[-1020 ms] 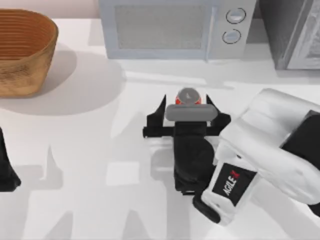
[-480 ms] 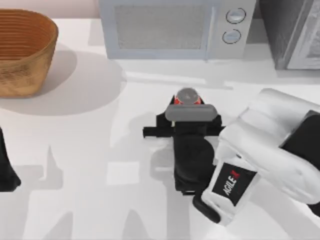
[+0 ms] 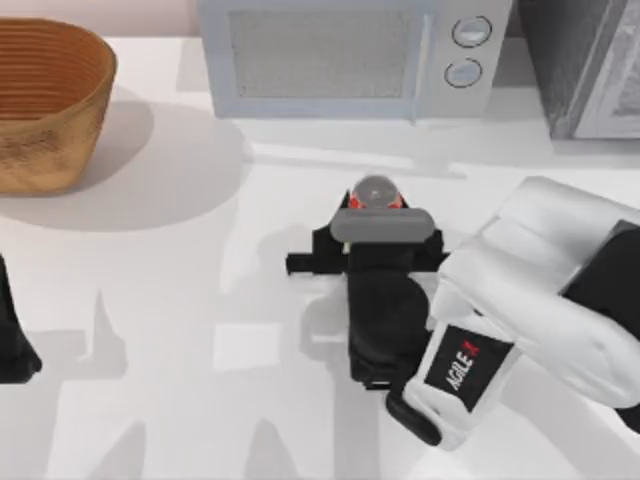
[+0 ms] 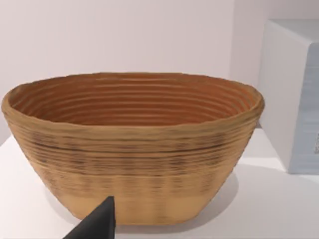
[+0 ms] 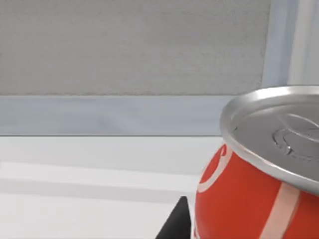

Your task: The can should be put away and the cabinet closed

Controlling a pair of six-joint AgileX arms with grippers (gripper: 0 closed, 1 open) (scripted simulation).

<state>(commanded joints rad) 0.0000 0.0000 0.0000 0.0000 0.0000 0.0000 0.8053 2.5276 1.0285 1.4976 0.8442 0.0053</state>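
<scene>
The can [image 3: 375,190], silver-topped with a red label, stands upright on the white table in front of the microwave. My right gripper [image 3: 377,210] reaches in from the right side and is shut on the can, its black fingers drawn in against the can's sides. In the right wrist view the can [image 5: 259,174] sits very close, with one black fingertip [image 5: 175,225] right beside it. The grey cabinet [image 3: 585,70] stands at the back right corner, cut off by the picture's edge. My left arm [image 3: 15,340] is parked at the left edge.
A grey microwave [image 3: 340,55] stands at the back middle, just behind the can. A woven basket [image 3: 45,100] sits at the back left, and the same basket [image 4: 134,144] is close in the left wrist view.
One second ago the right gripper's fingers stood spread on either side of the can; they have since closed in on it. The can and the left arm have not moved.
</scene>
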